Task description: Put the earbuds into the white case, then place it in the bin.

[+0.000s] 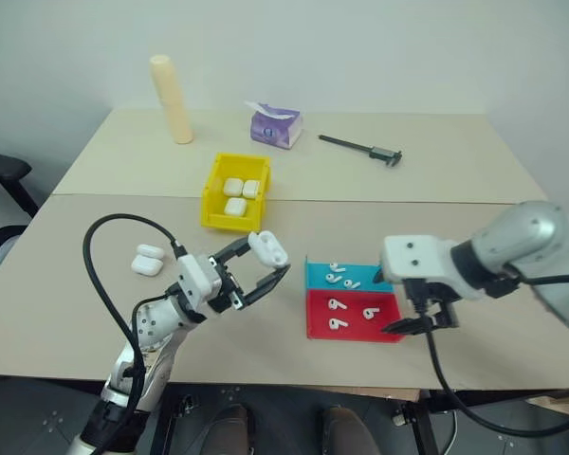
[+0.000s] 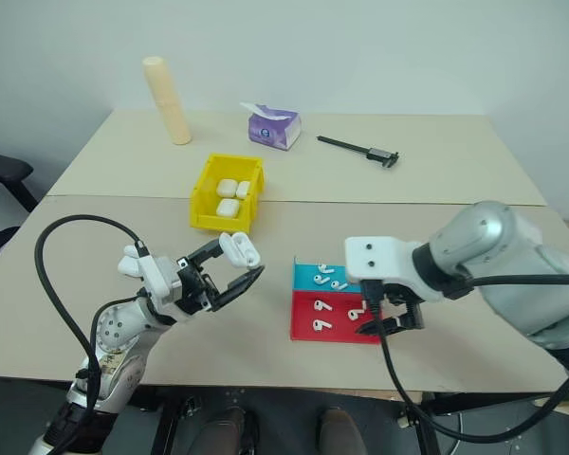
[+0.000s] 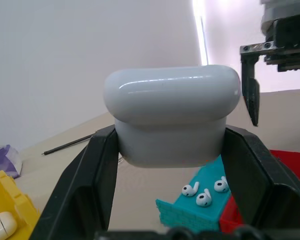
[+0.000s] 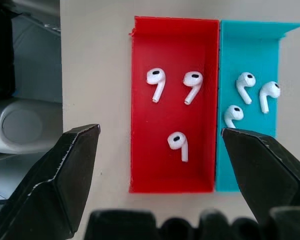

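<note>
My left gripper [image 1: 268, 263] is shut on a white case [image 3: 172, 120] and holds it above the table, left of the tray. Its black fingers [image 3: 85, 185] press the case's two sides. The earbuds [image 4: 176, 141] lie loose in a teal-and-red tray [image 1: 318, 276], three in the red half and three in the teal half [image 4: 247, 85]. My right gripper [image 4: 160, 145] hangs open just above the red half, with nothing between its fingers. The yellow bin [image 1: 211, 194] stands behind my left gripper and has three white cases [image 1: 237, 192] in it.
Two more white cases [image 1: 148, 260] lie on the table to the left of my left arm. At the back stand a cream cylinder [image 1: 171, 99], a purple tissue pack [image 1: 275, 126] and a black caliper [image 1: 362, 148]. A black chair [image 1: 0, 171] sits off the table's left.
</note>
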{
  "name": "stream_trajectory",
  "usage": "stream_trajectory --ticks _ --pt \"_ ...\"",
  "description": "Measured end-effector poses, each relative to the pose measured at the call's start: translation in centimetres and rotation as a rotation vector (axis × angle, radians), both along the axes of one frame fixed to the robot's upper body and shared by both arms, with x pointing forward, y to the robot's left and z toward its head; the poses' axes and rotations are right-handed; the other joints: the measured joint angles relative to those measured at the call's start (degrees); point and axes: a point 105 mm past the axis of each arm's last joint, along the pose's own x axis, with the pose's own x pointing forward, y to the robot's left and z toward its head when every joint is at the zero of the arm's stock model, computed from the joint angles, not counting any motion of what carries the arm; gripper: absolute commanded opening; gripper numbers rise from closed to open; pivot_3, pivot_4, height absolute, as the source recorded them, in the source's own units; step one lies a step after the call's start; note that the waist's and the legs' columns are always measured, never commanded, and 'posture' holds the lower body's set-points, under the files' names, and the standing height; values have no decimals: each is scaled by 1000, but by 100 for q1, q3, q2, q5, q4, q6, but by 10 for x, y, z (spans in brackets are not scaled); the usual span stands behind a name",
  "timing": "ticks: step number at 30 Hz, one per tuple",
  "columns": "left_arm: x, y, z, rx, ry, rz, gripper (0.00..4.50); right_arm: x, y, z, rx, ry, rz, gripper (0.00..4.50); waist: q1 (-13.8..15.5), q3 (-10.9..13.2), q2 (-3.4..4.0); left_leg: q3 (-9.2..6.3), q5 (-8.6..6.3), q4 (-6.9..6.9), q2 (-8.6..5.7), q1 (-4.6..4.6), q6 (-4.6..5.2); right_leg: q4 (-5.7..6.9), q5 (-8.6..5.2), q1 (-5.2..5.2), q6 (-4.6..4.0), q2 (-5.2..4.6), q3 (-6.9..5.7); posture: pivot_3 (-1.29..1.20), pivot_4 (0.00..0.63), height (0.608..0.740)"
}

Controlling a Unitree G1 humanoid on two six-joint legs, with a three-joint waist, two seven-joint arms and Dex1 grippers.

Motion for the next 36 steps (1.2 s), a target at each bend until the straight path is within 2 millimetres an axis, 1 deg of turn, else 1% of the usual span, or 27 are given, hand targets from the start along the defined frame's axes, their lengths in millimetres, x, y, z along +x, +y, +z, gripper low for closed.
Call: stream_trajectory --ticks 3,5,10,16,20,23,28,33,36 --pt "-7 2 -6 18 -13 -32 2795 0 9 -6 -21 -11 -5 3870 6 0 0 -3 -2 0 1 -7 3 -2 0 -4 0 0 -5 0 150 740" --pt "-10 4 -11 31 -9 -47 2795 0 15 -12 -38 -15 -3 3248 1 0 0 -3 -2 0 1 -7 4 -2 0 -4 0 0 -5 0 150 740" --pt "-14 6 -18 35 14 -46 2795 -1 26 -25 -83 -31 12 3248 -19 -1 2 -6 -2 0 2 -4 4 1 0 -3 0 1 -8 0 150 740" --pt "-18 13 -27 68 51 -7 2795 -1 40 -31 -103 -54 39 3248 -89 -2 2 -10 -2 0 4 -5 4 1 0 -3 0 2 -12 0 150 740" --pt "-16 17 -31 83 73 34 2795 -3 42 -37 -127 -57 51 3248 -105 -2 2 -11 -2 0 4 -3 4 1 0 -1 0 1 -15 0 150 740" --pt "-15 17 -32 91 70 45 2795 -3 43 -41 -136 -54 52 2696 -117 -2 2 -11 -2 0 4 -4 4 1 -1 -3 -1 2 -14 0 150 740" --pt "-15 16 -31 93 64 63 2795 -1 42 -46 -157 -58 51 2696 -122 -2 2 -11 -2 -1 5 -4 4 1 -1 -3 -1 2 -15 0 150 740" --pt "-15 17 -32 100 67 76 2795 0 49 -53 -160 -64 61 2696 -126 -2 2 -11 -2 -1 5 -3 4 2 -1 -4 -2 2 -15 0 150 740" --pt "-15 16 -32 104 64 84 2795 4 49 -55 -165 -77 49 2696 -126 -2 2 -11 -2 -1 5 -4 4 1 -1 -4 -2 2 -15 0 150 740"
